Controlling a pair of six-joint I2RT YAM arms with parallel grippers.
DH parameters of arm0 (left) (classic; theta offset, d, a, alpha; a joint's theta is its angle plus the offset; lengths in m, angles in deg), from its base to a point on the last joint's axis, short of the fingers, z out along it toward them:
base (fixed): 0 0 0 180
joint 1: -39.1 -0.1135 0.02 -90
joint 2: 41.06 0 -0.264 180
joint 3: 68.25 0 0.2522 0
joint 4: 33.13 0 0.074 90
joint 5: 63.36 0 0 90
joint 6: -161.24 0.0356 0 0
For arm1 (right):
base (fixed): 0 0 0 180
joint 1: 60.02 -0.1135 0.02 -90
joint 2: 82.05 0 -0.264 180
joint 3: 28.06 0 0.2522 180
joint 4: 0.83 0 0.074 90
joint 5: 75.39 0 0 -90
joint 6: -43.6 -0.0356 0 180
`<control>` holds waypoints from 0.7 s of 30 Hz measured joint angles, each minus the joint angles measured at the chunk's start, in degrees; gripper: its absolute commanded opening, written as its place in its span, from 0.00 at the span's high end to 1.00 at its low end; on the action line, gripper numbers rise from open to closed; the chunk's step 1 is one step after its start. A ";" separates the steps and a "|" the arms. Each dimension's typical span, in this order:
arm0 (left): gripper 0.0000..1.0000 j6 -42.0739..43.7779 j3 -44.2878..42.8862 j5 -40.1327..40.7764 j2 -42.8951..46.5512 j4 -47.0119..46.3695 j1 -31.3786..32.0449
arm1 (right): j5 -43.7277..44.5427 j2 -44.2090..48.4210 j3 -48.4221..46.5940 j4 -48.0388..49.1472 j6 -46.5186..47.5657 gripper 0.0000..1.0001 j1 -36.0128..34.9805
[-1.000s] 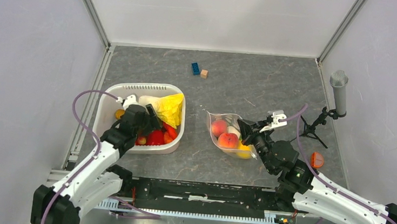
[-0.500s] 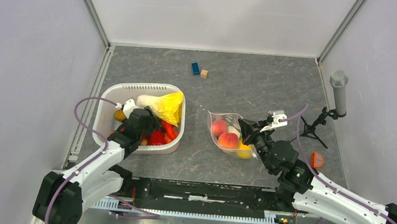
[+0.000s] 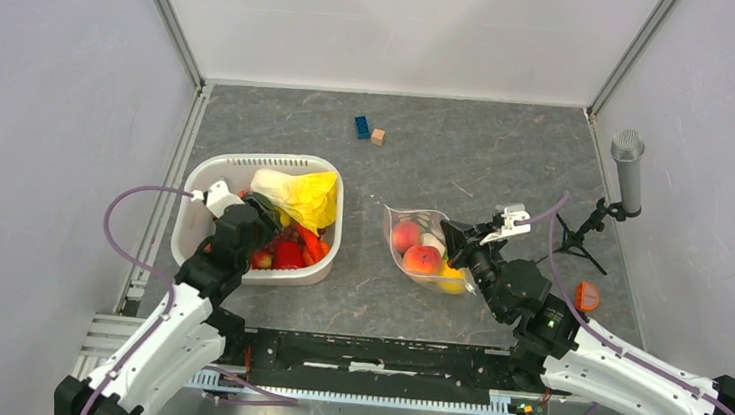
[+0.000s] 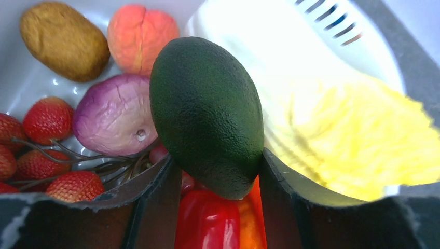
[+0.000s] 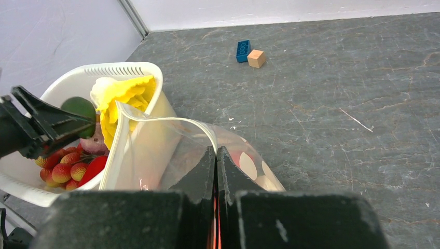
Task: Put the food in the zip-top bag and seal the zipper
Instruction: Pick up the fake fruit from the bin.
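My left gripper is shut on a dark green oval food piece and holds it over the white basket. In the basket lie a crinkled yellow piece, a red pepper, strawberries, a purple piece, a peach and a brown piece. My right gripper is shut on the mouth edge of the dotted zip-top bag and holds it open toward the basket. The zipper strip arches over the open mouth. Two peaches and a yellow piece lie inside the bag.
A blue brick and a small wooden cube lie at the back of the table. A grey cylinder on a small tripod stands at the right edge, with an orange object near it.
My left gripper has drawn back to the left over the basket with the green piece in it. The right arm and the bag have not moved.
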 measured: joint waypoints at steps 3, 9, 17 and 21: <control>0.69 0.33 -2.19 0.98 2.64 2.03 0.00 | -0.02 -0.24 0.00 0.00 -0.02 0.97 0.00; 0.72 0.85 -3.72 1.01 5.70 5.31 0.00 | -0.09 -0.52 0.00 -0.09 0.00 0.97 0.00; 0.76 6.43 -6.99 -7.08 8.26 5.55 -0.09 | -0.24 -0.50 0.00 -0.17 -0.22 0.97 0.00; 0.77 9.16 -8.09 -16.90 10.12 1.73 -0.09 | -0.57 -0.50 0.00 -0.17 -0.31 0.97 0.00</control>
